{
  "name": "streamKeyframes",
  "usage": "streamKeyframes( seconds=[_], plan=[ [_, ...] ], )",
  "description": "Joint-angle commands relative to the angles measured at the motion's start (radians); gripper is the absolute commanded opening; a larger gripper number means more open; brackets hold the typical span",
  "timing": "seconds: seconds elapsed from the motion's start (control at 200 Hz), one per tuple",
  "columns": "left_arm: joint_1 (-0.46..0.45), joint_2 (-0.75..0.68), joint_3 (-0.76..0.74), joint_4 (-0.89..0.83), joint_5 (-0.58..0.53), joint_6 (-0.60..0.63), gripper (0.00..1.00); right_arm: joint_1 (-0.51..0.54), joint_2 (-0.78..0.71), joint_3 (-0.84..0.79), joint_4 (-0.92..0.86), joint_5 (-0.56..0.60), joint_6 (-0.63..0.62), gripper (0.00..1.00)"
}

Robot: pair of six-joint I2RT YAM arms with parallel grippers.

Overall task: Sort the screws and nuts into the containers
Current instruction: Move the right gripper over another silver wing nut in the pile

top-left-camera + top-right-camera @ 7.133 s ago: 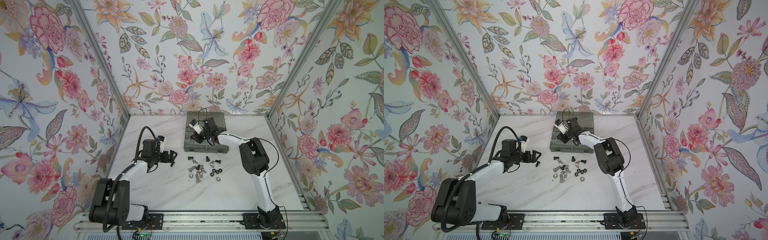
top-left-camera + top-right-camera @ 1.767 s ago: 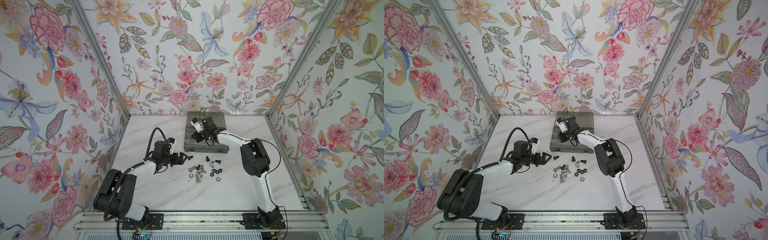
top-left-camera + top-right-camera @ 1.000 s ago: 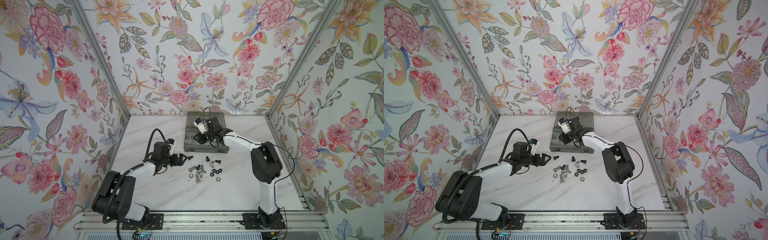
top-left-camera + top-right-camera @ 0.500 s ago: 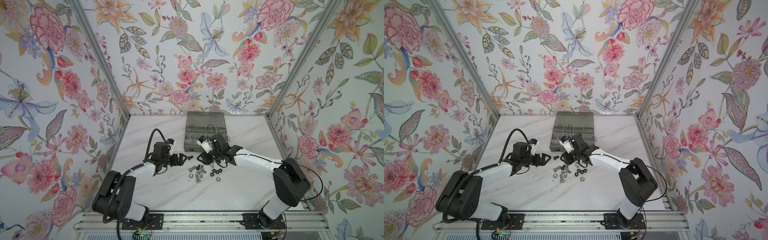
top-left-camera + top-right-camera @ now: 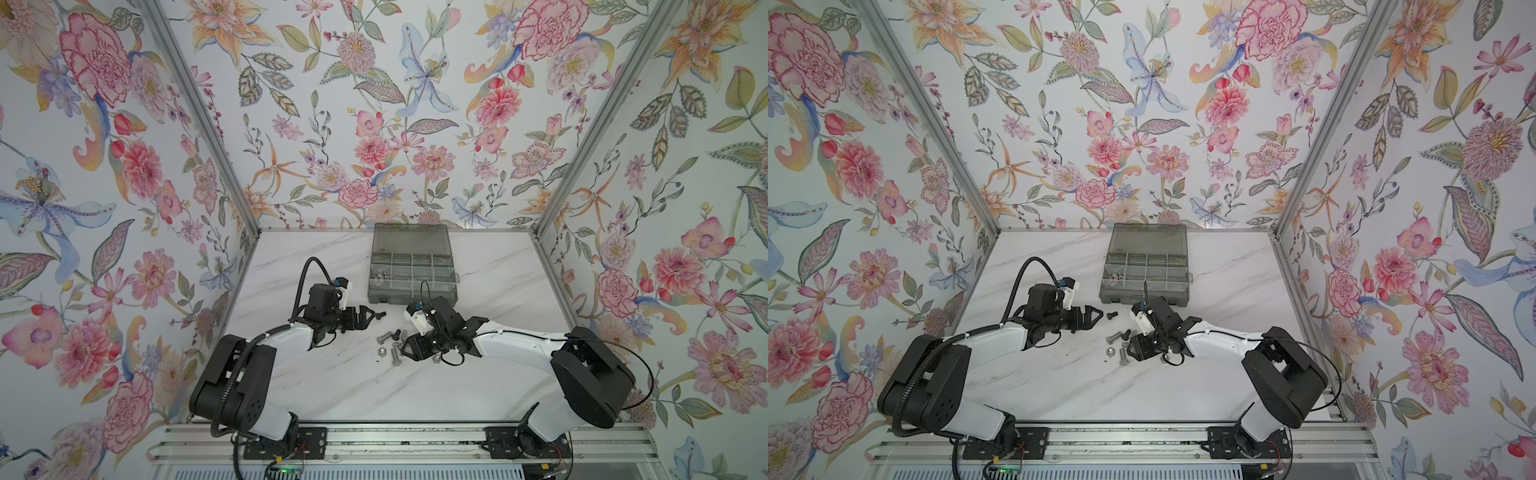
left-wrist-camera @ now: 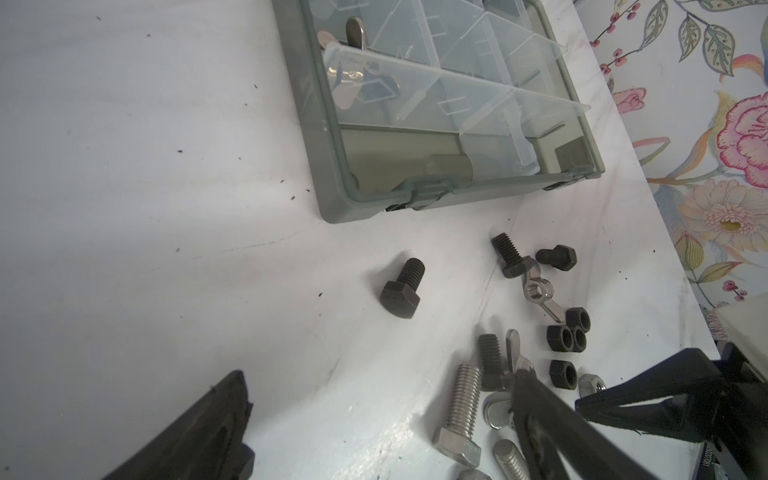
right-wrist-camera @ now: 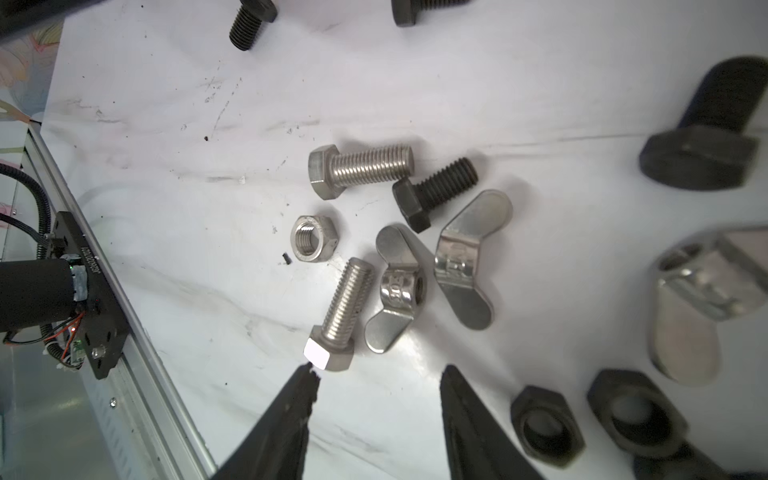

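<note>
Floral wallpaper [image 5: 374, 104] surrounds a white marble table [image 5: 332, 386], where two robot arms reach inward toward a loose pile of hardware. The left pincer [image 6: 379, 378] is spread wide and grasps nothing. A lone black screw [image 6: 402, 288] lies on the table just beyond its tips, not touching them. The right pincer [image 7: 380, 370] hangs low over the pile, its jaws partly parted with nothing between them. One of its tips sits just beside the head of a silver screw [image 7: 338, 316]. Just ahead of the gap lie two silver wing nuts [image 7: 397, 286], side by side. Farther ahead are a silver hex nut [image 7: 312, 244], a second silver screw [image 7: 361, 168] and a short black screw [image 7: 436, 189]. Black hex nuts [image 7: 546, 424] lie beside its other tip. Beyond both pincers, toward the back wall, stands a smoky-grey organizer box [image 5: 413, 297] with its lid raised. An end cell [image 6: 376, 33], on the side nearer the left pincer, holds stored wing nuts [image 6: 353, 31].
</note>
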Motion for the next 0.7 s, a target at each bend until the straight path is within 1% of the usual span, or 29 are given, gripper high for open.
streamKeyframes(
  seconds=[0.0, 0.07, 0.14, 0.175, 0.375, 0.696],
  plan=[
    [0.004, -0.017, 0.012, 0.014, 0.018, -0.017, 1.00, 0.009, 0.006, -0.011, 0.049, 0.010, 0.033, 0.52],
    [0.005, -0.021, 0.009, 0.011, 0.017, -0.019, 0.99, 0.010, 0.021, -0.008, 0.059, 0.016, 0.033, 0.51],
    [0.005, -0.023, 0.007, 0.011, 0.018, -0.020, 0.99, 0.010, 0.039, -0.002, 0.063, 0.016, 0.033, 0.41],
    [0.004, -0.024, 0.004, 0.012, 0.018, -0.021, 0.99, 0.008, 0.050, 0.005, 0.061, 0.016, 0.033, 0.39],
    [0.003, -0.023, 0.005, 0.013, 0.020, -0.023, 0.99, 0.008, 0.090, 0.015, 0.063, 0.038, 0.037, 0.39],
    [0.003, -0.007, 0.010, 0.018, 0.026, -0.023, 0.99, 0.004, 0.126, 0.040, 0.062, 0.036, 0.019, 0.39]
  ],
)
